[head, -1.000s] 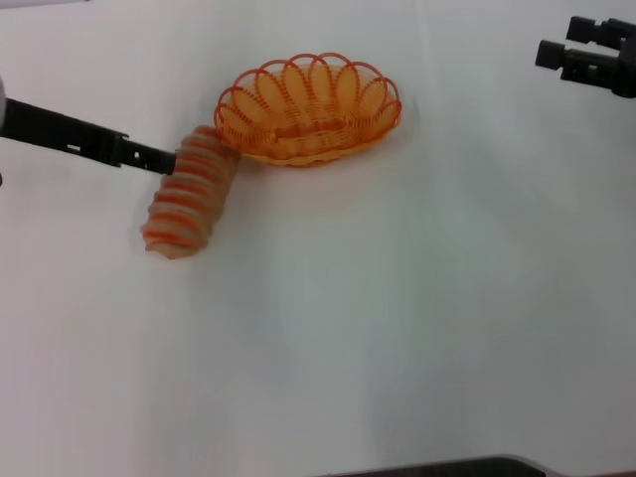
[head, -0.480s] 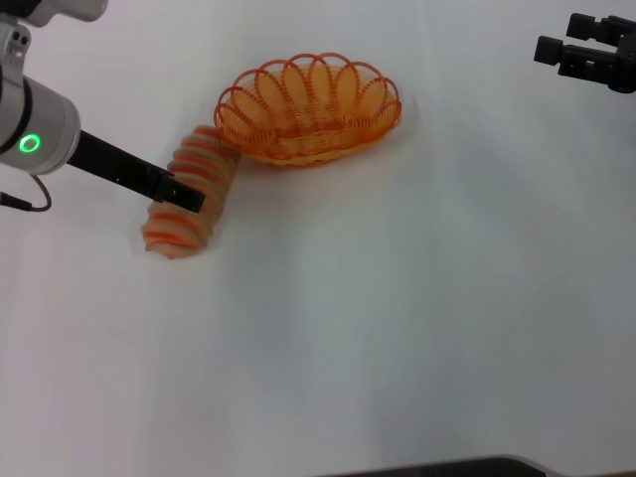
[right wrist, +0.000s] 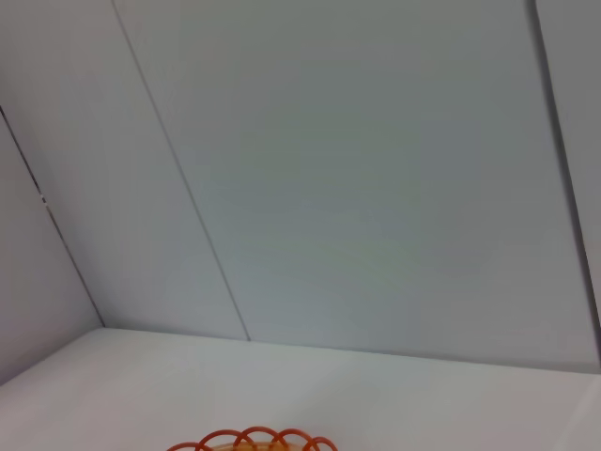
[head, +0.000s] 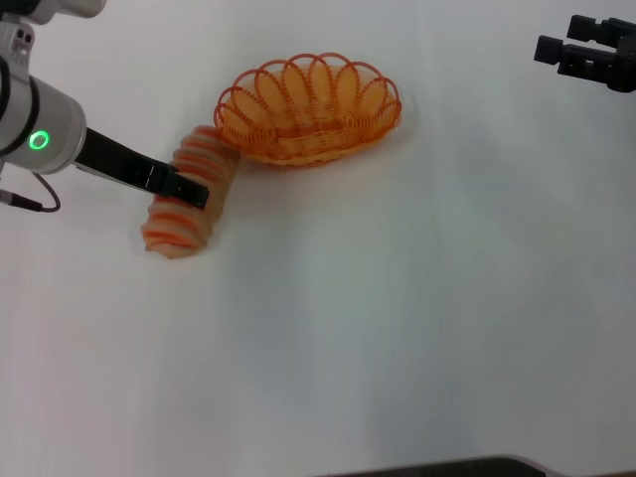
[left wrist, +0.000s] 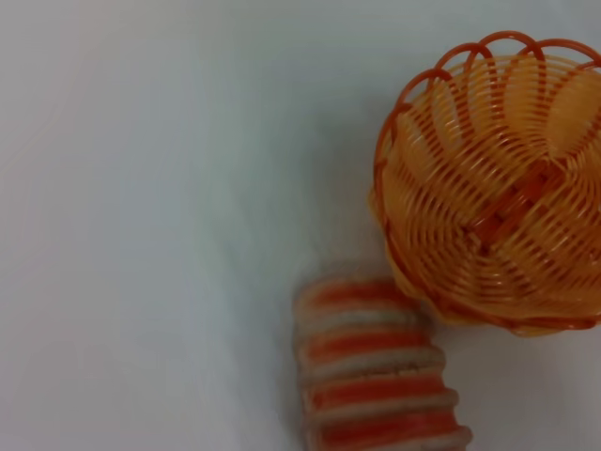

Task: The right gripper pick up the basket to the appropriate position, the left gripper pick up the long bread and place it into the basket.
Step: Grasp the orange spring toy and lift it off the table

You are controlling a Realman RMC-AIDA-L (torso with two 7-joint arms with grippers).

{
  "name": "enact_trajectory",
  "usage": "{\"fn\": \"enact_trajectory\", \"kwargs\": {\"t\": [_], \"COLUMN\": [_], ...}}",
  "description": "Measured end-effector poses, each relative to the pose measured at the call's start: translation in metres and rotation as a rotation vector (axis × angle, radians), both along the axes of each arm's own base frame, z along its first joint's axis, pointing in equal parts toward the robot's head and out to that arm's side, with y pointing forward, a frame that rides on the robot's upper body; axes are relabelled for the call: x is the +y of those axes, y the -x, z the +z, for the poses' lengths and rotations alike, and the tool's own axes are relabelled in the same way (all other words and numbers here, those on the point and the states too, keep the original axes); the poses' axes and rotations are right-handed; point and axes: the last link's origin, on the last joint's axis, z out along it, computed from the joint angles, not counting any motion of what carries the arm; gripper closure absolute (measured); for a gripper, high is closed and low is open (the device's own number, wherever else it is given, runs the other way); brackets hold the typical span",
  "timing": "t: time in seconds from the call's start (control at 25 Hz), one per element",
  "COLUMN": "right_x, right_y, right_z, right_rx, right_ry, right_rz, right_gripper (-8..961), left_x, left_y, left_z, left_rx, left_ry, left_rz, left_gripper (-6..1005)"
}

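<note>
My left gripper reaches in from the left edge of the white counter and sits over the middle of the long bread. I cannot tell whether its fingers are apart or clamped on the loaf; from the head view only one dark finger shows across the ridges. The long bread lies on the counter toward the far left, slanted, with its far end touching the near-left rim of the basket. My left wrist camera shows the same contact: the long bread butts against the basket wall. The basket stands upright on the counter toward the far edge (nothing inside it). My right gripper hangs at the far right corner, well apart from the basket, fingers apart and holding nothing.
</note>
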Motion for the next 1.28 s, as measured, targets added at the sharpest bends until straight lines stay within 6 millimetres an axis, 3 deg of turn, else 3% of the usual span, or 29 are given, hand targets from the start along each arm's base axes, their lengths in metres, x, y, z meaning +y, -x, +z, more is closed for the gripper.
{"fn": "enact_trajectory", "kwargs": {"t": [1.28], "right_x": [0.008], "right_y": [0.008], "right_z": [-0.01], "right_rx": [-0.009], "right_ry": [0.028], "right_rz": [0.006], "right_gripper": [111], "left_x": [0.003], "left_y": [0.01], "left_z": [-0.022], "left_rx": [0.073], "left_ry": [0.028], "left_rz": [0.05], "left_gripper": [157]}}
